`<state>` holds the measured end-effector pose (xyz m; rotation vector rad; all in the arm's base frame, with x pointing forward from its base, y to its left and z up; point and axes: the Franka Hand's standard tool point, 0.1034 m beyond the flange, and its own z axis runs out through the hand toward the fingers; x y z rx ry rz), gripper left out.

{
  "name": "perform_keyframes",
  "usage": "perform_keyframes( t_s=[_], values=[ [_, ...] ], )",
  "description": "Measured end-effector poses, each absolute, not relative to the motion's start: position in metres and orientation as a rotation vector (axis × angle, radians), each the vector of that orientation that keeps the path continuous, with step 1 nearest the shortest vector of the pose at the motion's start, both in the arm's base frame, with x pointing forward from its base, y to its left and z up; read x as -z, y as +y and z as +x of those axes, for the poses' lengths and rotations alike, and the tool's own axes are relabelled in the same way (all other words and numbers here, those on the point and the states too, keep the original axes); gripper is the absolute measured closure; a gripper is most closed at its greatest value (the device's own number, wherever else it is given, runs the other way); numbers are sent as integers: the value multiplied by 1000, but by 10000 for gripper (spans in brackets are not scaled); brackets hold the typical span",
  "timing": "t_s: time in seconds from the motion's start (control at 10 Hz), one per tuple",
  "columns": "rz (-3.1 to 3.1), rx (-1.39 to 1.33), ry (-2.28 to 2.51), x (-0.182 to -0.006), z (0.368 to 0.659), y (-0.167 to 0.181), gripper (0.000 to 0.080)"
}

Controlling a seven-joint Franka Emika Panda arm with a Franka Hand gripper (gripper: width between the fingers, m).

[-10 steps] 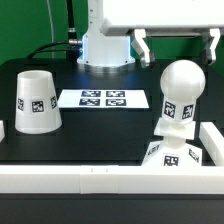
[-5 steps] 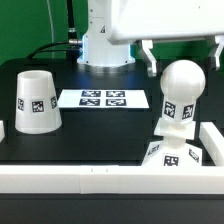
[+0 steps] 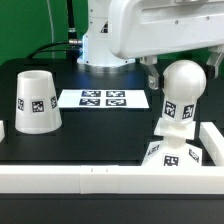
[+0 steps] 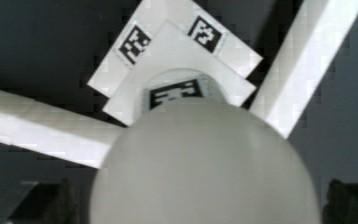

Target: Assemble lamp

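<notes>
The white bulb (image 3: 182, 85) stands upright on the low square base (image 3: 170, 156) at the front of the exterior view's right, both tagged. My gripper (image 3: 184, 68) is open, and its fingers hang on either side of the bulb's ball head, near its top. In the wrist view the ball head (image 4: 202, 160) fills the picture between the dark fingertips (image 4: 44, 200), with the base (image 4: 158, 60) below it. I see no contact with the bulb. The cone shade (image 3: 35, 100) stands alone at the exterior view's left.
The marker board (image 3: 103, 99) lies flat at mid table. A white rail (image 3: 80, 178) runs along the front and a white wall (image 3: 212, 136) along the exterior view's right, close to the base. The arm's pedestal (image 3: 105, 45) stands behind.
My gripper has come down and shifted toward the exterior view's right, so its fingers now flank the bulb's head. The bulb, base and shade have not moved.
</notes>
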<state>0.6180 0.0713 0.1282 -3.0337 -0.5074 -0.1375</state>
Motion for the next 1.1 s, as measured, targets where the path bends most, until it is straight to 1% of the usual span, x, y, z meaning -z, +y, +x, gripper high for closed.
perform_keyframes(
  t_s=[0.5, 0.6, 0.7, 0.8, 1.1],
  values=[
    [-3033, 126, -547, -121, 617, 71, 100],
    [-3033, 125, -549, -121, 616, 70, 196],
    [-3033, 125, -549, -121, 616, 71, 196],
    [-3033, 125, -549, -121, 616, 71, 223],
    [-3040, 124, -497, -121, 616, 71, 222]
  ],
)
